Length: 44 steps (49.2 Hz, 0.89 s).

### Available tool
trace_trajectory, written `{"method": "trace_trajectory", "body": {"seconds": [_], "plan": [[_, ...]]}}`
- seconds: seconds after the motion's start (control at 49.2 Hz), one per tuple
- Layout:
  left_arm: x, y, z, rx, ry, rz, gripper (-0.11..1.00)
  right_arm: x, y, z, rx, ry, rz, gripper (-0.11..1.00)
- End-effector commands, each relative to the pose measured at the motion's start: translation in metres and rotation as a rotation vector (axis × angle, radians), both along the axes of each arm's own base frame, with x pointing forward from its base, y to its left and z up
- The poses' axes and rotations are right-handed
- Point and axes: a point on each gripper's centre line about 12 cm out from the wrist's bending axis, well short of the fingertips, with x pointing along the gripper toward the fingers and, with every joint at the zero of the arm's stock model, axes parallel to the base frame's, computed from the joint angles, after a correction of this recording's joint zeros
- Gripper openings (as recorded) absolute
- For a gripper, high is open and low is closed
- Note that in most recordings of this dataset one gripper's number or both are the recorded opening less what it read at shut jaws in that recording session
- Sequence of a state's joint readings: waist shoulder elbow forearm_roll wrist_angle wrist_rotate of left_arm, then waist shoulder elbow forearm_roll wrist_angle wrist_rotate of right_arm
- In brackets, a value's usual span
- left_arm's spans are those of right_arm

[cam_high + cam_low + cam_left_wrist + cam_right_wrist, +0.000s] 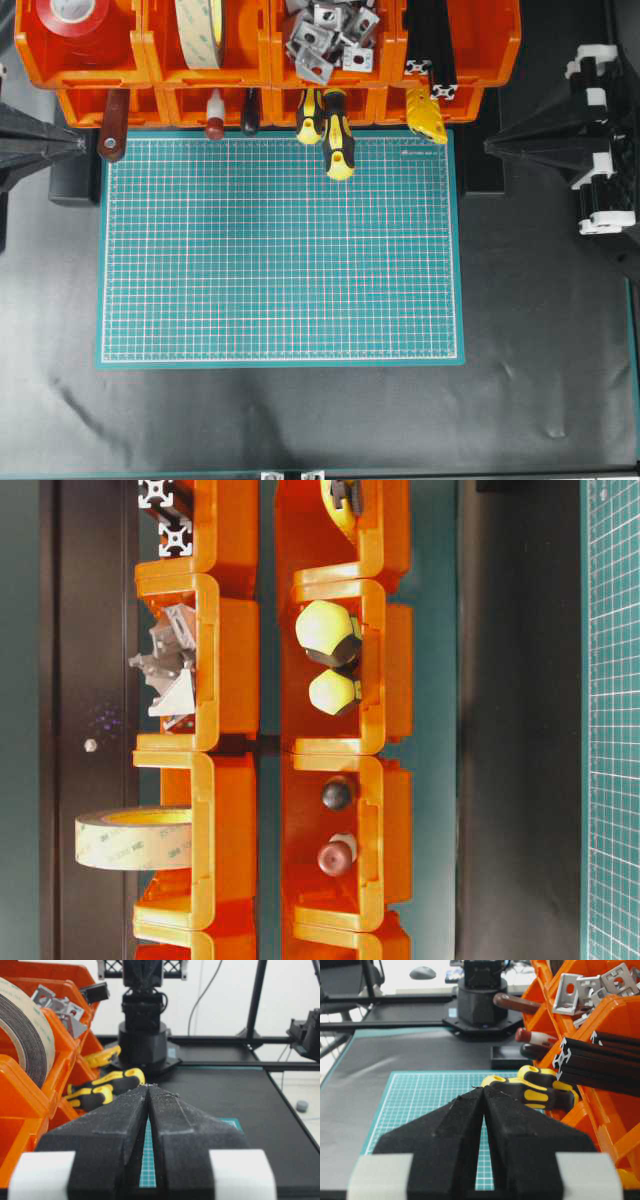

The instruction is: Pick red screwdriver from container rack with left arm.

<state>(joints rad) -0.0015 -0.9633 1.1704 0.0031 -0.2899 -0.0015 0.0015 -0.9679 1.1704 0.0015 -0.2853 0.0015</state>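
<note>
The red screwdriver (214, 117) sits in the container rack (150, 60), near row, second bin from left, handle poking toward the mat, shaft seemingly running back inside. Left gripper (148, 1091) pinched closed, holding nothing.

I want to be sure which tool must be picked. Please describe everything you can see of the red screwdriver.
The red screwdriver sits in the front row of the container rack, second bin from the left in the overhead view. Only its handle shows: white, apparently plastic, ending in a rounded dark red cap that sticks out over the green mat's edge. Its shaft is hidden inside the bin. A black-handled tool lies beside it in the same bin. No gripper touches it.
</note>
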Motion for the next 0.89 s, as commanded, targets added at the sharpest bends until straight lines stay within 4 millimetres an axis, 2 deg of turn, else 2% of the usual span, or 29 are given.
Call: {"method": "trace_trajectory", "body": {"seconds": [0.0, 0.061, 0.122, 0.406, 0.63, 0.874], "plan": [[0.006, -0.001, 0.018, 0.041, 0.0, -0.006, 0.06, 0.003, 0.0, 0.003, 0.021, -0.014, -0.004, 0.02], [0.01, -0.001, 0.026, 0.049, 0.046, -0.007, 0.05, 0.003, 0.0, 0.004, 0.042, -0.028, -0.005, 0.02], [0.015, -0.003, 0.034, 0.064, 0.098, -0.014, 0.0, 0.003, 0.0, 0.006, 0.071, -0.041, -0.009, 0.01], [0.033, -0.018, 0.063, 0.201, 0.347, -0.084, 0.0, 0.003, 0.0, 0.008, 0.155, -0.058, -0.015, 0.01], [0.058, -0.025, 0.061, 0.342, 0.607, -0.135, 0.0, 0.003, 0.0, 0.009, 0.169, -0.058, -0.016, 0.01], [0.093, -0.038, 0.039, 0.441, 0.794, -0.187, 0.0, 0.003, -0.001, 0.009, 0.171, -0.06, -0.02, 0.01]]}}
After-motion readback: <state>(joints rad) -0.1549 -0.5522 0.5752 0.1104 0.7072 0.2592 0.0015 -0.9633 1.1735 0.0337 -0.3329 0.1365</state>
